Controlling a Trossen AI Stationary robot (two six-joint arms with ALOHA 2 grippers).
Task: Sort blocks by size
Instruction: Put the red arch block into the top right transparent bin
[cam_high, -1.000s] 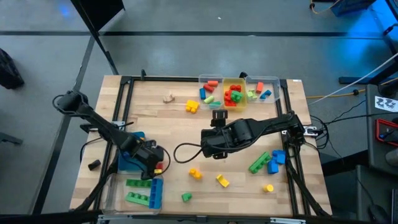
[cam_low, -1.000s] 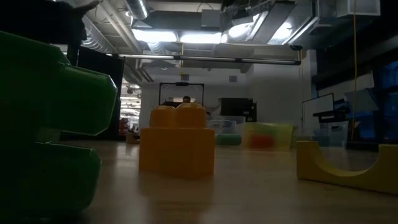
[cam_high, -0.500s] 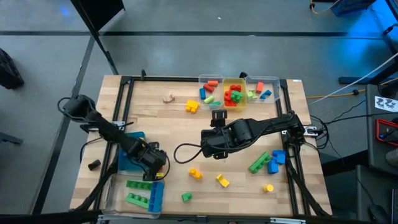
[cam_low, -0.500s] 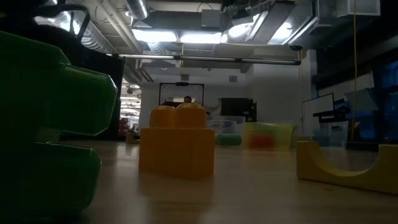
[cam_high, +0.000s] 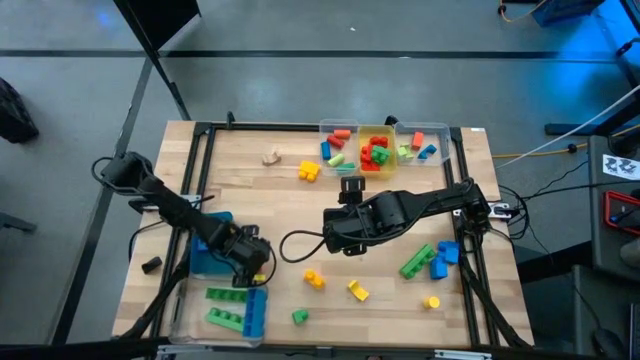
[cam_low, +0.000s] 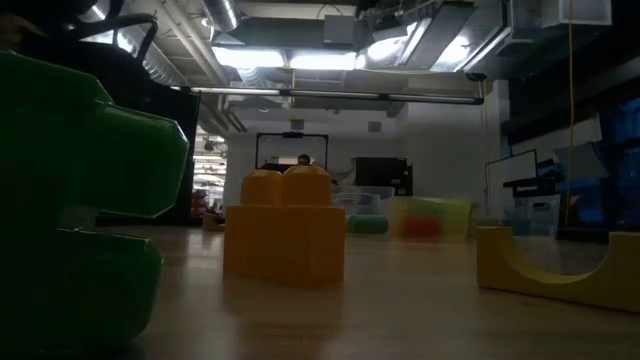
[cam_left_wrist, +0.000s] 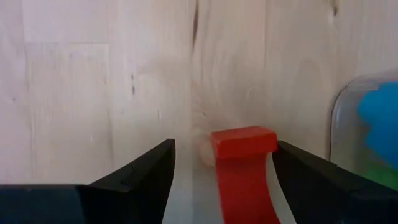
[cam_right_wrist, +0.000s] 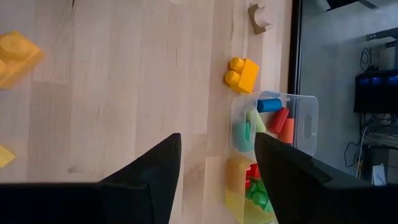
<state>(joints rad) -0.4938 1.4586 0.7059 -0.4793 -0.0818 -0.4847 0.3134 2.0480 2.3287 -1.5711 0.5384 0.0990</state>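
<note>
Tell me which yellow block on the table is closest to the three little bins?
The yellow block just left of the three bins, at the far side of the table. The other yellow ones lie on the near side, past the right gripper.

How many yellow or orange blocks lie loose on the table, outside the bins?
4. One sits near the far bins, one and an arch-shaped one lie in front of the right gripper, and a small one is near the right front corner. Others may be hidden under the arms.

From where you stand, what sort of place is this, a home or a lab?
Most likely a robotics lab or workshop: a light wooden work table framed by black rails, bare ceiling ducts with strip lights, and monitors on stands in the open room behind.
</note>
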